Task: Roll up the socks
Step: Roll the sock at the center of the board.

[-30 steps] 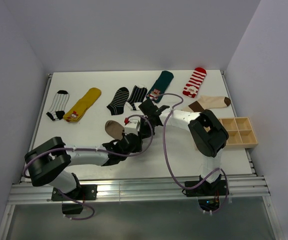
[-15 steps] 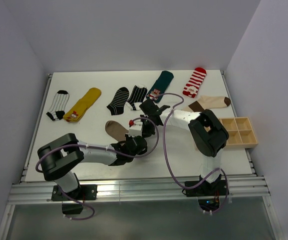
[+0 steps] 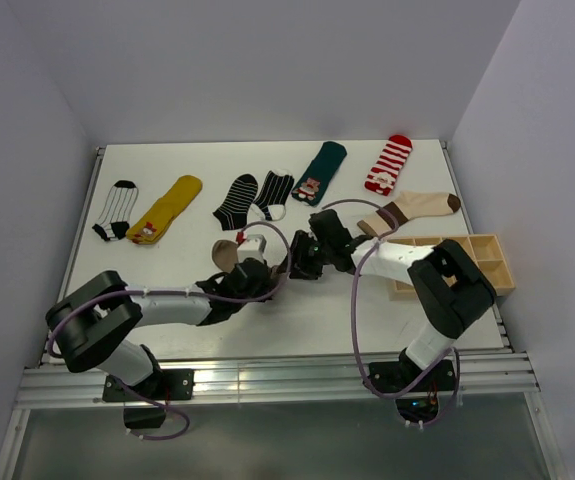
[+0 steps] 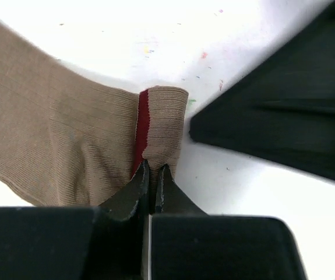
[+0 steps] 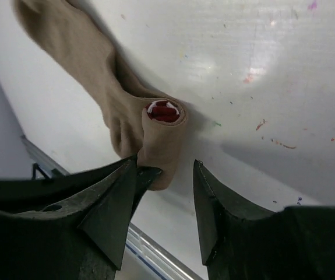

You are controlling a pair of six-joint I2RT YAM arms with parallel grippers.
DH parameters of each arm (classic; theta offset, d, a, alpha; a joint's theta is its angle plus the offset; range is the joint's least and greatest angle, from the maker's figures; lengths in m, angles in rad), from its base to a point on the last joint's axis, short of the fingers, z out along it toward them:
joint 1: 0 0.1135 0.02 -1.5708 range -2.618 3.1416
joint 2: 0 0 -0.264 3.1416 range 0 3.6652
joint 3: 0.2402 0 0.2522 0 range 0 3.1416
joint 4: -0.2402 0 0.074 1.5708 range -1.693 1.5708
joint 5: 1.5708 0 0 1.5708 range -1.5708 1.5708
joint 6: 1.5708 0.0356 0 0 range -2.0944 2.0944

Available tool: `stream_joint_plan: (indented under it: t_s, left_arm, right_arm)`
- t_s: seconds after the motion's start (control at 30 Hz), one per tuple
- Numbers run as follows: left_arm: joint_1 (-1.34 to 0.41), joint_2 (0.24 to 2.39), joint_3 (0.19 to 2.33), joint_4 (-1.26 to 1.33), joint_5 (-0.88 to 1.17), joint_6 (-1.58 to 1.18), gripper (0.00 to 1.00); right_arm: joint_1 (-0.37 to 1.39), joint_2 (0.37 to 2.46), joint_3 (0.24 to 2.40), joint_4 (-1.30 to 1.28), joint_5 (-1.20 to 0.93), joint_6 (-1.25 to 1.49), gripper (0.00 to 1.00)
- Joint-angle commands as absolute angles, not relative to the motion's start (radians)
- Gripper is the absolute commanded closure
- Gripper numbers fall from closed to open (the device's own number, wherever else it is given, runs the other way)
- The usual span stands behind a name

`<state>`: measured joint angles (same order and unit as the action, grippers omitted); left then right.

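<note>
The brown sock (image 4: 50, 146) lies well left of the wooden tray (image 3: 472, 262), with its cuff end rolled. The left gripper (image 4: 151, 175) is clamped on the roll's edge. The right gripper (image 5: 167, 169) has its jaws apart around the roll and perhaps touches it. The pinch is very thin, so the roll may slip out and unwind.

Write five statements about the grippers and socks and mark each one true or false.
1. The left gripper is shut on the brown sock. True.
2. The right gripper is clamped tight on that sock. False: it is open, its jaws standing apart.
3. The brown sock's pinched end is rolled, with red showing at its core. True.
4. The yellow sock is rolled up. False: it lies flat on the table.
5. The red-and-white striped sock lies near the table's far right corner. True.
</note>
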<state>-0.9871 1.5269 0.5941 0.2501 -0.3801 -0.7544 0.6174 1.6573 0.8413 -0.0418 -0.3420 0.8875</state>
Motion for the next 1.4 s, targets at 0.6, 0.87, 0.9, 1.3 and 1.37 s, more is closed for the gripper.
stream_joint_plan:
  t_s: [0.6, 0.87, 0.9, 1.3, 1.37]
  left_arm:
    - [-0.512, 1.515, 0.473, 0.449, 0.403, -0.942, 0.9]
    - [-0.508, 1.569, 0.417, 0.584, 0.475, -1.026, 0.92]
    - [-0.508, 1.571, 0.411, 0.607, 0.485, -1.04, 0.92]
    - [-0.52, 1.574, 0.359, 0.747, 0.519, -1.181, 0.94]
    - [-0.522, 1.598, 0.35, 0.762, 0.512, -1.195, 0.94]
  right_arm:
    - [0.643, 1.752, 0.678, 0.535, -0.397, 1.005, 0.48]
    - [0.643, 1.767, 0.65, 0.574, -0.39, 1.022, 0.49]
    - [0.643, 1.764, 0.652, 0.566, -0.379, 1.019, 0.49]
    - [0.64, 1.736, 0.64, 0.551, -0.371, 1.022, 0.42]
    - [0.641, 1.743, 0.634, 0.56, -0.38, 1.029, 0.42]
